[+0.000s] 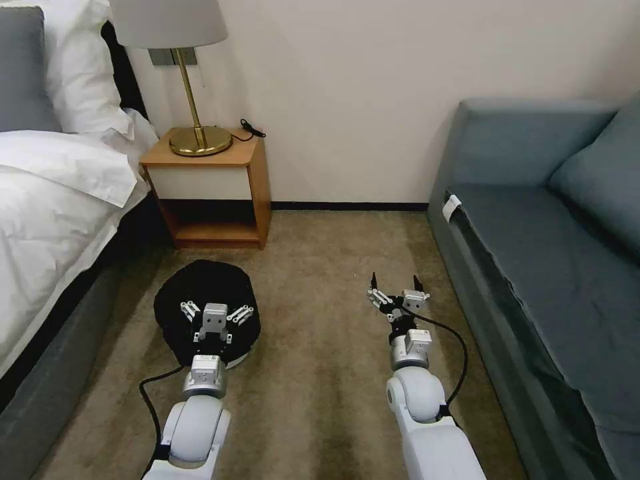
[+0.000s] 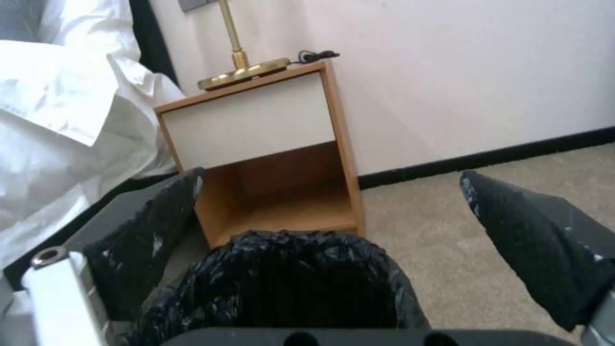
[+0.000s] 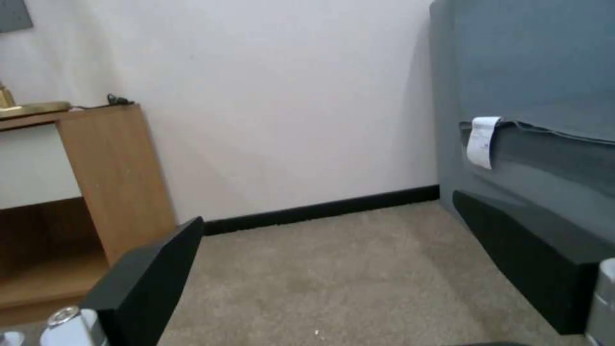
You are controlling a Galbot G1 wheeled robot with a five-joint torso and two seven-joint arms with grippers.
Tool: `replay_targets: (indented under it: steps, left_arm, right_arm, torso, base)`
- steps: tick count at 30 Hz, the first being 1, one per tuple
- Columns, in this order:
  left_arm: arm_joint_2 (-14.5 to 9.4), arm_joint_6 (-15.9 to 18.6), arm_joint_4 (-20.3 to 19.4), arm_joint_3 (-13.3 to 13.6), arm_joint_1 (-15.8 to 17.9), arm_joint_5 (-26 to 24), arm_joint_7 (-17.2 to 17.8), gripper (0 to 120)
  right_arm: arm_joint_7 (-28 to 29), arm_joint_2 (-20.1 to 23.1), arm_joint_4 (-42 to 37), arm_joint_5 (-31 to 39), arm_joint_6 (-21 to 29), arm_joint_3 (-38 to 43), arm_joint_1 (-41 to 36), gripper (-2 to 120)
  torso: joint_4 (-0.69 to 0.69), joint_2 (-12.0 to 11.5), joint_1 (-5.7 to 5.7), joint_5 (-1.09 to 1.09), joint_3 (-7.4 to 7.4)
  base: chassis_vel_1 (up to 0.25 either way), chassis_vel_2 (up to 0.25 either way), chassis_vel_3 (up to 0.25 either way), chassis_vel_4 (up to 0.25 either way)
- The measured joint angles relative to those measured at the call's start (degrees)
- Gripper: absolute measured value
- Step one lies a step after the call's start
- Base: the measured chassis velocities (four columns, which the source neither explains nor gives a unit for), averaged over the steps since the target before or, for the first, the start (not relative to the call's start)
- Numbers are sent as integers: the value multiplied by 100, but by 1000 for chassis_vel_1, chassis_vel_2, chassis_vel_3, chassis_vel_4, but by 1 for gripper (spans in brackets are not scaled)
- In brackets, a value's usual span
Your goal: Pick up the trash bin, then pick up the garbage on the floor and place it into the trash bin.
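The small round trash bin [image 1: 207, 300], lined with crinkly black plastic, stands on the beige carpet [image 1: 320, 400] just in front of the wooden nightstand [image 1: 213, 187] beside the bed. The left gripper [image 1: 215, 311] hovers over its near rim, fingers spread wide. The right gripper [image 1: 398, 287] hangs over bare carpet near the grey sofa [image 1: 547, 253], also wide open. Judgement: a good grasp needs one finger inside the rim, one outside, before closing; slack liner may slip.
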State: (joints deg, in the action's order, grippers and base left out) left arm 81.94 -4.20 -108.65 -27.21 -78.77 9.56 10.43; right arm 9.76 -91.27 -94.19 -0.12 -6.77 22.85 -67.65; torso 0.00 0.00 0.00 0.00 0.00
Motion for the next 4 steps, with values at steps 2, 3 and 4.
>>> replay_targets:
  steps: [2,3,4]
  left_arm:
    - [0,1,0,-1,1,-2,0,100]
    - [0,2,0,-1,1,-3,0,100]
    - [0,2,0,-1,1,-3,0,100]
  right_arm:
    - [-1,1,1,4,3,-1,2,100]
    - [-2,1,2,6,4,-2,3,100]
    - [-2,1,2,6,4,-2,3,100]
  torso:
    - [0,0,0,0,0]
    - [0,0,0,0,0]
    - [0,0,0,0,0]
  base:
    - [0,0,0,0]
    - [0,0,0,0]
    - [0,0,0,0]
